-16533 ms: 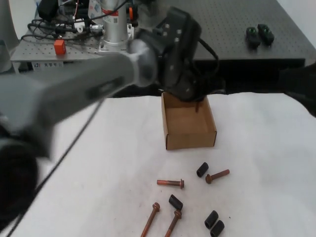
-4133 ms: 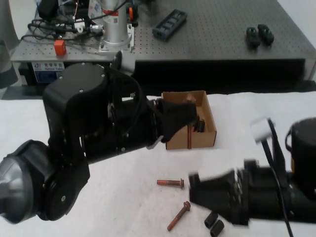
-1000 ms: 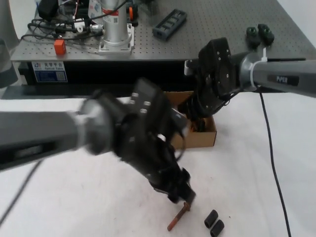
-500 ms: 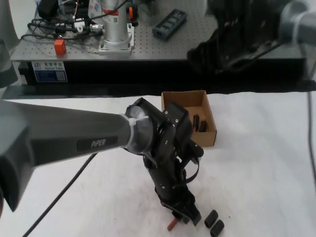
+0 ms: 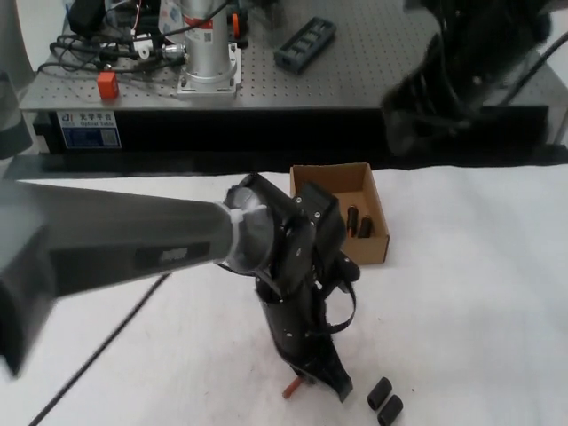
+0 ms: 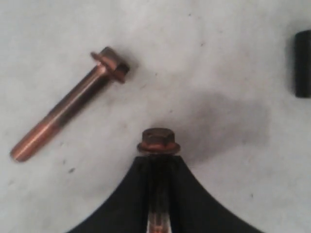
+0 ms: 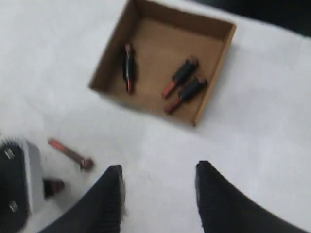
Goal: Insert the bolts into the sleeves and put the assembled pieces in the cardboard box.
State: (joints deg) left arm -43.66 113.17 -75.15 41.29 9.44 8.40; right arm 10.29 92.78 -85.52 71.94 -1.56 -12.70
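Note:
In the left wrist view my left gripper is shut on a copper bolt, whose hex head sticks out past the fingertips. A second copper bolt lies loose on the white cloth beside it, and a black sleeve lies farther off. From the high view, the left gripper is low over the cloth, next to two black sleeves. The cardboard box holds three assembled pieces. My right gripper hangs open and empty high above the box.
White cloth covers the bench around the box, with free room to the right. Behind it stands a black perforated table with cables, a metal post and a black tray. The left arm spans the cloth from the left.
The right arm has lifted away from the box toward the back right. The left gripper came down onto the bolts and shut on one; the bolt end shifted slightly.

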